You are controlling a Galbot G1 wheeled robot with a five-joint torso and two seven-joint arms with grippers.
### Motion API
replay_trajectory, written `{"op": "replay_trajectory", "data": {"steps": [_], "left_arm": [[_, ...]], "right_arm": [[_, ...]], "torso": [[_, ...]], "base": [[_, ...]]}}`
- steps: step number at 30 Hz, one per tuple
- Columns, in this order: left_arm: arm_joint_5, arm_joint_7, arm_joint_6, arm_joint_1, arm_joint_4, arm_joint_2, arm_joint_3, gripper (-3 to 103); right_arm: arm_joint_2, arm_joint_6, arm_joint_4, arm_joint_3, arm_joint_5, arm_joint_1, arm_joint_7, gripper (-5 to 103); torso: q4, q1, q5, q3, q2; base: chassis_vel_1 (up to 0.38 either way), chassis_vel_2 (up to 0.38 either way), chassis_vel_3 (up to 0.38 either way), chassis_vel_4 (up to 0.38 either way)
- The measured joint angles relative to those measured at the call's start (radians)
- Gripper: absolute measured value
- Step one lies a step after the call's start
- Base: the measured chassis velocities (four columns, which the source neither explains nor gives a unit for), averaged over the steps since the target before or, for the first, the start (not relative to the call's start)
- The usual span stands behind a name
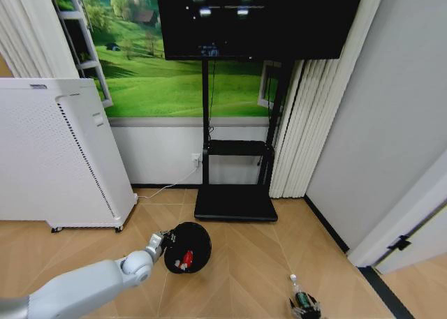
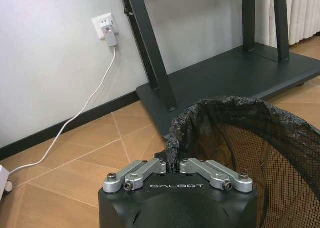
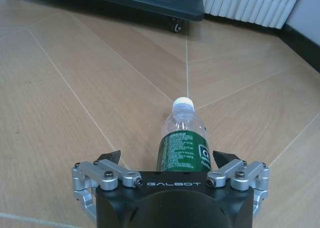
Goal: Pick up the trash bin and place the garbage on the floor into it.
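Black mesh was what your left gripper (image 2: 176,164) had pinched, its fingers together on the liner-wrapped rim of the trash bin (image 1: 187,247), which stood on the floor (image 1: 244,263) before the TV stand's base (image 1: 235,203). Your head view showed one red-and-white wrapper (image 1: 186,258) inside it; the left wrist view did not. Your right gripper (image 3: 167,157) had its fingers spread either side of one bottle (image 3: 183,136), lying with its long axis pointing cap-first away from the wrist.

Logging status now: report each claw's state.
Left claw: shut on the trash bin rim.
Right claw: open, fingers either side of the bottle, which lies on the floor.
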State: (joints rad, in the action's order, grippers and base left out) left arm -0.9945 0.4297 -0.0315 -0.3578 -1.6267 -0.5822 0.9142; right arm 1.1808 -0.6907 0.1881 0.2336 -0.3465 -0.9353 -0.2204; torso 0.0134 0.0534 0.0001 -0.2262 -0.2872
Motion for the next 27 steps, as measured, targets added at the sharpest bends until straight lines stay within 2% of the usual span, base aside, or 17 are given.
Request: {"op": "replay_trajectory", "data": {"steps": [5,6,7,8,11,12,14,17,18,22,24,27], "left_arm": [[0.006,-0.008,0.001,-0.022,-0.011,0.009,-0.026,7],[0.006,-0.008,0.001,-0.022,-0.011,0.009,-0.026,7],[0.007,-0.008,0.001,-0.029,-0.015,0.009,-0.031,7],[0.007,-0.009,0.001,-0.037,-0.020,0.009,-0.039,7],[0.007,-0.011,0.001,-0.050,-0.032,0.009,-0.050,7],[0.007,-0.011,0.001,-0.050,-0.032,0.009,-0.050,7],[0.007,-0.013,0.001,-0.057,-0.036,0.010,-0.059,7],[0.007,-0.015,0.002,-0.061,-0.038,0.015,-0.066,7],[0.007,-0.018,0.002,-0.065,-0.041,0.021,-0.073,7],[0.007,-0.019,0.002,-0.073,-0.045,0.030,-0.082,7],[0.007,-0.022,0.001,-0.081,-0.050,0.038,-0.089,7],[0.007,-0.023,0.001,-0.081,-0.040,0.034,-0.089,7]], "right_arm": [[0.004,0.014,-0.011,0.004,-0.023,0.004,-0.006,89],[0.004,0.014,-0.011,0.004,-0.023,0.004,-0.006,89],[0.005,0.015,-0.012,0.004,-0.023,0.005,-0.006,83],[0.005,0.016,-0.014,0.004,-0.024,0.006,-0.006,83],[0.007,0.016,-0.019,0.007,-0.024,0.006,-0.006,67],[0.007,0.016,-0.019,0.007,-0.024,0.006,-0.006,67],[0.010,0.012,-0.019,0.007,-0.023,0.003,-0.005,56],[0.010,0.003,-0.017,0.007,-0.021,-0.001,-0.003,51],[0.010,-0.004,-0.013,0.007,-0.019,-0.005,-0.002,40],[0.007,-0.017,-0.001,0.008,-0.019,-0.015,0.000,37],[-0.006,-0.033,0.023,0.007,-0.017,-0.031,0.008,28],[-0.025,-0.055,0.042,0.007,-0.022,-0.036,0.013,27]], "torso": [[0.0001,0.000,-0.0001,0.000,0.000],[0.0001,0.000,-0.0001,0.000,0.000],[0.0001,0.000,-0.0001,0.000,0.000],[0.0001,0.000,-0.0001,0.000,0.000],[0.0002,0.000,-0.0002,0.000,0.000],[0.0002,0.000,-0.0002,0.000,0.000],[0.0002,0.000,-0.0001,0.000,0.000],[0.0002,0.000,-0.0004,0.000,0.000],[0.0002,0.000,-0.0004,0.000,0.000],[0.0001,0.000,0.0000,0.000,0.000],[0.0001,0.000,0.0001,0.000,0.000],[0.0001,0.000,0.0003,0.000,0.000]], "base": [[0.000,0.000,0.000,0.000],[0.000,0.000,0.000,0.000],[0.000,0.000,0.000,0.000],[0.000,0.000,0.000,0.000],[0.000,0.000,0.000,0.000],[0.000,0.000,0.000,0.000],[0.000,0.000,0.000,0.000],[0.000,0.000,0.000,0.000],[0.000,0.000,0.000,0.000],[0.000,0.000,0.000,0.000],[0.000,0.000,0.000,0.000],[0.000,0.000,0.000,0.000]]}}
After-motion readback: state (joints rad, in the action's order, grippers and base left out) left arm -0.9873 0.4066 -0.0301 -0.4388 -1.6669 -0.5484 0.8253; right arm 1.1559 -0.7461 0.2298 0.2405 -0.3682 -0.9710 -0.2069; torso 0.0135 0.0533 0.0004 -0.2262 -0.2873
